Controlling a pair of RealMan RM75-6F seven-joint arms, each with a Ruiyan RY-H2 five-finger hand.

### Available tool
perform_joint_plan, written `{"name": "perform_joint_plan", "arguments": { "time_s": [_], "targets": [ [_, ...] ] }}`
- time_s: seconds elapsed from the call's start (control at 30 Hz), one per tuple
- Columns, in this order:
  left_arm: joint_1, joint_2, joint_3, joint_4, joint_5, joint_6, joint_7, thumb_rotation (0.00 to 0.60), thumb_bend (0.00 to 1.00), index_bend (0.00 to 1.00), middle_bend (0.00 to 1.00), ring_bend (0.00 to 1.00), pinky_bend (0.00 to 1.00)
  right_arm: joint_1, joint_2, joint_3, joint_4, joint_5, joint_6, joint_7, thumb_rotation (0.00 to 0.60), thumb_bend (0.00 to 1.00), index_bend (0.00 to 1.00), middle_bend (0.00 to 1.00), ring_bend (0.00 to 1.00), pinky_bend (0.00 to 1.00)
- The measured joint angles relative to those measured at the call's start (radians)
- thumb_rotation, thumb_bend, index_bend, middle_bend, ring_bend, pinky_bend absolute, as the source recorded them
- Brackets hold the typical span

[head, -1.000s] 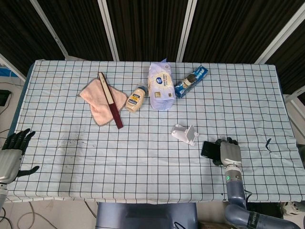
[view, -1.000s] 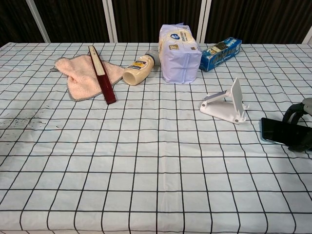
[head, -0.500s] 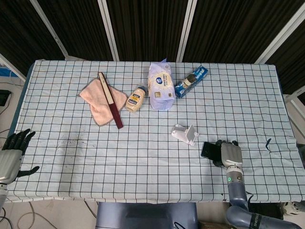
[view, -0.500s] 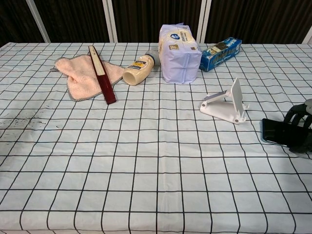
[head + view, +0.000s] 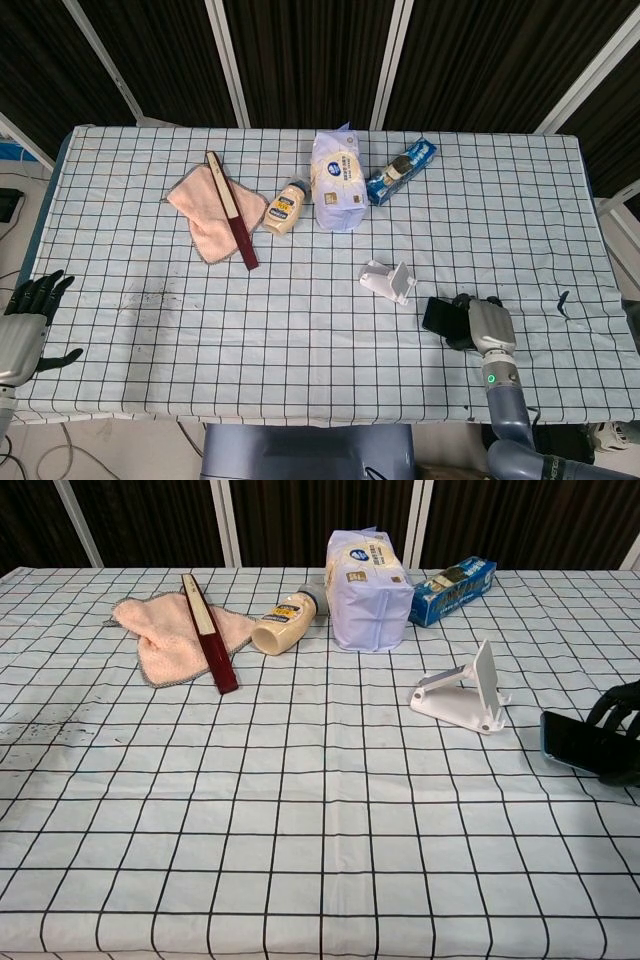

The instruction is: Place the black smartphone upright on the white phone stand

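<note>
My right hand (image 5: 487, 325) has its fingers (image 5: 617, 702) curled over the far edge of the black smartphone (image 5: 572, 744). Since a second ago the phone's stand-side end has come up off the checked tablecloth (image 5: 300, 330); it now tilts rather than lying flat, so I judge the lift has begun. The thumb is at the phone's near edge, but I cannot confirm how firm the grip is. The chest view cuts the hand at the frame edge.

Just beyond the fingertips, apart from the phone, the white phone stand (image 5: 463, 692) sits empty, backrest up.

My left hand (image 5: 25, 320) hangs off the table's near corner, fingers loosely apart, holding nothing, unchanged.

Far beyond the stand: snack bag (image 5: 337, 180), bottle (image 5: 285, 208), cloth (image 5: 210, 215).
</note>
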Motion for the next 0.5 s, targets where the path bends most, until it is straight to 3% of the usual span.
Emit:
{"name": "perform_joint_plan", "arguments": {
  "time_s": [0.23, 0.5],
  "targets": [
    [0.0, 0.0, 0.0, -0.003, -0.003, -0.002, -0.001, 0.6, 0.0, 0.0, 0.0, 0.0, 0.0, -0.029, 0.069, 0.06, -0.101, 0.0, -0.027, 0.163, 0.6, 0.55, 0.65, 0.63, 0.43, 0.14],
    [0.0, 0.0, -0.001, -0.004, -0.005, -0.002, -0.001, 0.6, 0.0, 0.0, 0.0, 0.0, 0.0, -0.059, 0.098, 0.143, -0.158, -0.026, -0.096, 0.435, 0.6, 0.55, 0.65, 0.63, 0.43, 0.14]
  ]
}}
